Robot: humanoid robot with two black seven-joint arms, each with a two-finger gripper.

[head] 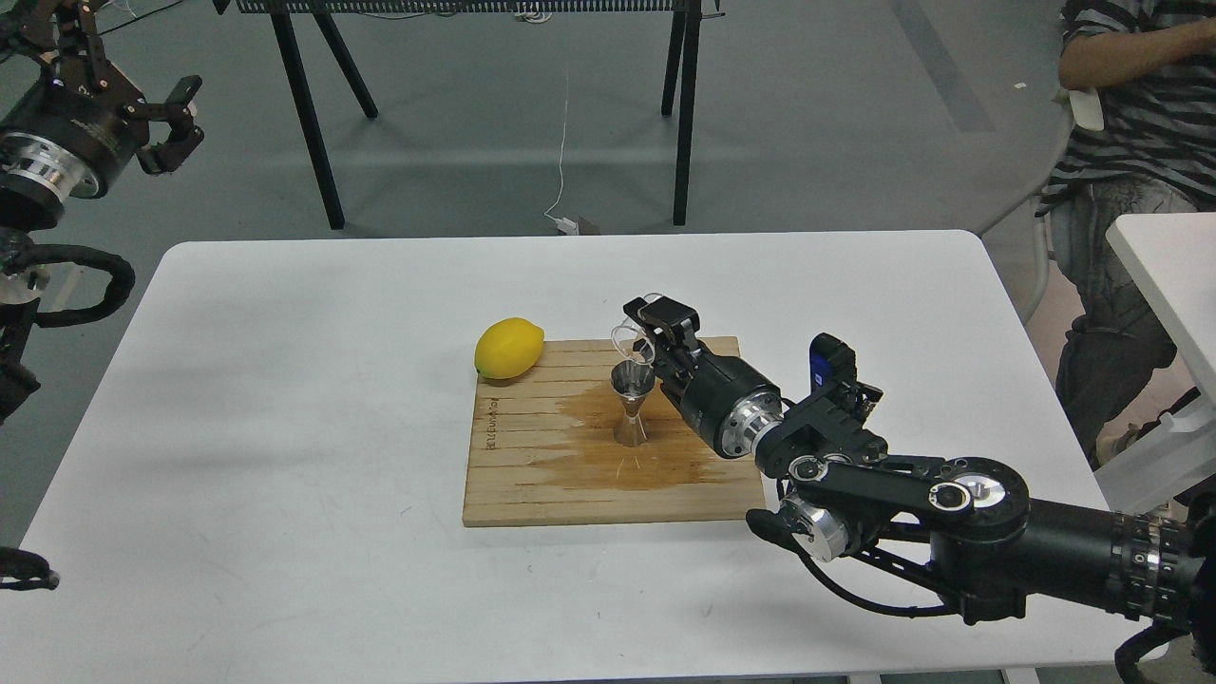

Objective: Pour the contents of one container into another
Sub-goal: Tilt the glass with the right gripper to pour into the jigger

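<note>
My right gripper [650, 332] is shut on the small clear cup [632, 340], holding it tipped toward the left just above the mouth of the steel jigger [632, 403]. The hourglass-shaped jigger stands upright on the wooden board [532, 475], in the middle of a dark wet patch. My left gripper [176, 119] is raised at the far upper left, off the table, open and holding nothing.
A yellow lemon [509, 348] lies on the board's far left corner. The board sits on a white table [285, 399]. A person [1130, 114] sits at the far right, beside another white table [1164, 275]. Black trestle legs stand behind.
</note>
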